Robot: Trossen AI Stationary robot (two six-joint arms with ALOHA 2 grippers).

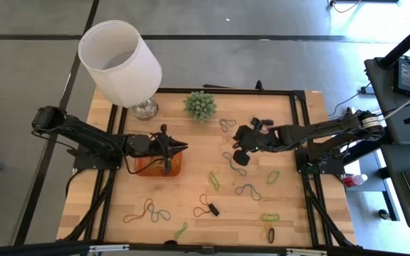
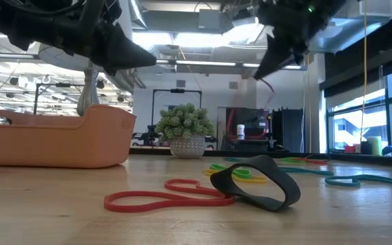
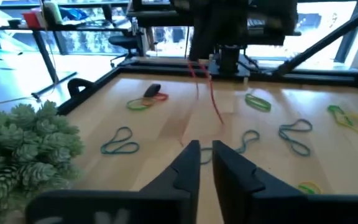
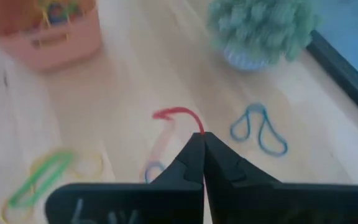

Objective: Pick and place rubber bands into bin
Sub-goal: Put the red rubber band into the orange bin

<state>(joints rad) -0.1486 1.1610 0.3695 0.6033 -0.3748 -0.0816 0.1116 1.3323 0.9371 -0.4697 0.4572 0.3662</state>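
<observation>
Right end effector lifts a red band; a few bands binned, most left on the tabletop

The right end effector (image 4: 201, 144), pinched tight on a thin red rubber band (image 4: 178, 115), hangs mid-tabletop (image 1: 191, 178); the left end effector (image 3: 205, 163), fingers slightly parted and empty, hovers over the small shallow orange translucent plastic bin (image 1: 159, 166), which holds a few coloured bands (image 4: 58, 9); over a dozen green, blue-grey, yellow, black and orange-brown loose rubber loops (image 1: 248, 190) lie scattered well apart from it

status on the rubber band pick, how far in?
Early. A few bands already lie in the orange bin, where the left gripper hovers. The right gripper is shut on a red band, lifted off the table. Over a dozen loose bands remain spread across the table.
</observation>
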